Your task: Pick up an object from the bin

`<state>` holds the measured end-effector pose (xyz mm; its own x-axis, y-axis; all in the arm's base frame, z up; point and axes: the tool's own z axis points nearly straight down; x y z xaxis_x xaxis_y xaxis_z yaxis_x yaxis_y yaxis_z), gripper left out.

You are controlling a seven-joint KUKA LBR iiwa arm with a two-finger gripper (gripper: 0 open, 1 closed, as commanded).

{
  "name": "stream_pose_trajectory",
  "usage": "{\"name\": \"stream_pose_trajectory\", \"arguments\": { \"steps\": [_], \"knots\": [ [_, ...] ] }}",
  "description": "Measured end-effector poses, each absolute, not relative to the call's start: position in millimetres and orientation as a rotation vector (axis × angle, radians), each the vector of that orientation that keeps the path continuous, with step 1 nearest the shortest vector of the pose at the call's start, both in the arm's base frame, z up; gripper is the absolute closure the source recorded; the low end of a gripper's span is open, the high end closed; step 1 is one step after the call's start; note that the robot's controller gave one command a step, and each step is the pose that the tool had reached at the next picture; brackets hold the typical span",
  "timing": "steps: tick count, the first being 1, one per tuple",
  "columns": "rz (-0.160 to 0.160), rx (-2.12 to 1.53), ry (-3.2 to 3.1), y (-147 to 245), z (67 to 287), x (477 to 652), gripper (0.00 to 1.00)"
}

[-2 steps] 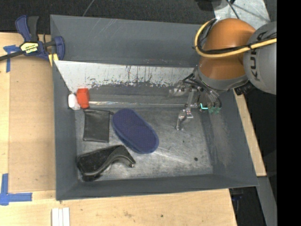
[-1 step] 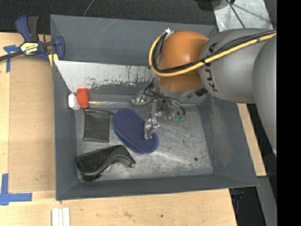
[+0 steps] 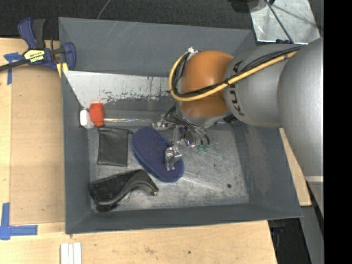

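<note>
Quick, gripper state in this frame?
The gripper is over the blue oval pad; open or shut cannot be told.

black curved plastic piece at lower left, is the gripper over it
No, the gripper is over the blue oval pad in the middle; the black curved plastic piece lies apart at lower left.

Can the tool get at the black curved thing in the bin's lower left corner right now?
Probably yes. The black curved thing lies uncovered, and the tool hangs over the blue oval pad right beside it.
</note>
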<state>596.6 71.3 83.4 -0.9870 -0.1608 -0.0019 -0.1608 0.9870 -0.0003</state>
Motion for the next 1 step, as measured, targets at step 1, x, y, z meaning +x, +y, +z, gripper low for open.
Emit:
{"name": "stream_pose_trajectory", "arguments": {
  "steps": [1],
  "knots": [
    [0.002,-0.284,3.124,64.1,98.9,607.5,0.00]
  ]
}}
